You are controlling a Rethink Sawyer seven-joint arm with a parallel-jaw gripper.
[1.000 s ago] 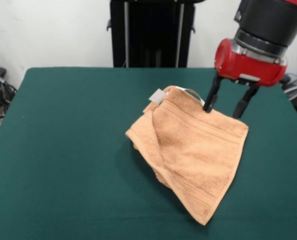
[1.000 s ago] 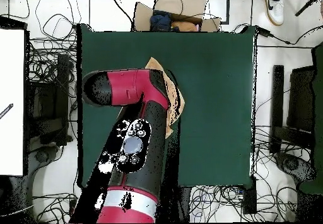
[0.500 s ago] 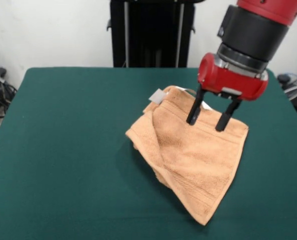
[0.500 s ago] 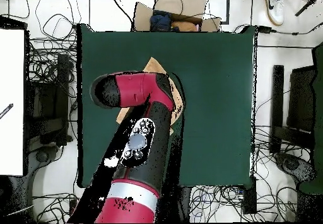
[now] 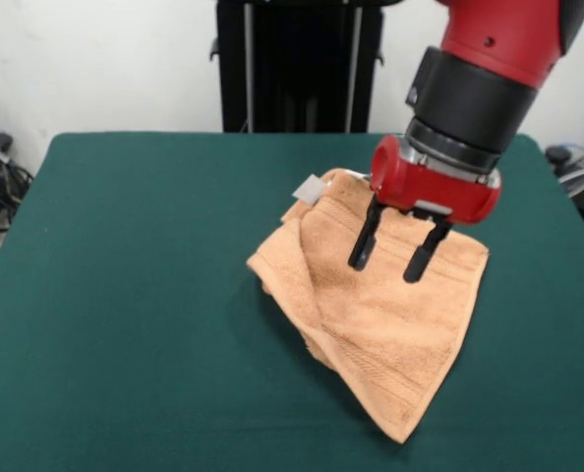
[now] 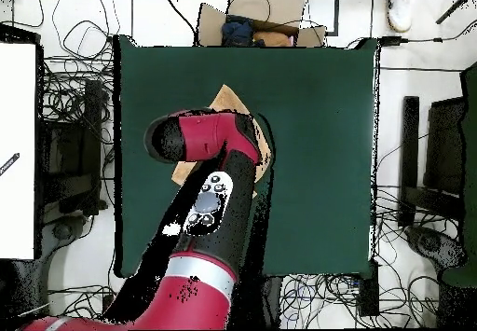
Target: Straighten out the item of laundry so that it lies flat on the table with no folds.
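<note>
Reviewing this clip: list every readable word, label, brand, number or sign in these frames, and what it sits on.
None can be read.
The white tag on the towel: any print is too small to read.
The gripper and the red arm: no legible marking in either view.
The table: bare green top, no text.

Bare table (image 5: 125, 295) all round crumpled towel (image 5: 390, 315)
</note>
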